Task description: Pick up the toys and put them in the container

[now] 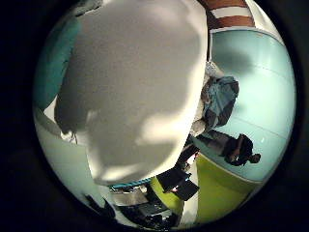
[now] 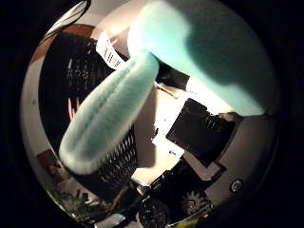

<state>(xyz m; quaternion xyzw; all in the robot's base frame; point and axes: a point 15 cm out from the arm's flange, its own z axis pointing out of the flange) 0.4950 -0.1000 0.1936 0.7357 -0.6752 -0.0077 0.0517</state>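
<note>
Plush toy (image 2: 109, 118) against hand (image 2: 204, 128) (fingers unclear)

A pale blue wall (image 1: 258, 82) spreads out beyond the palm. A blue and grey bundle (image 1: 219, 99), soft-looking like cloth or a plush toy, lies in front of it close to the big grey shape that fills most of the little finger side view. Near the bundle, farther out against the blue, is a person in dark clothing. A yellow-green strip (image 1: 219, 191) borders the blue surface along one side, and a red and white striped patch (image 1: 231, 12) meets it at the far edge. The thumb side view shows none of this surface.
</note>
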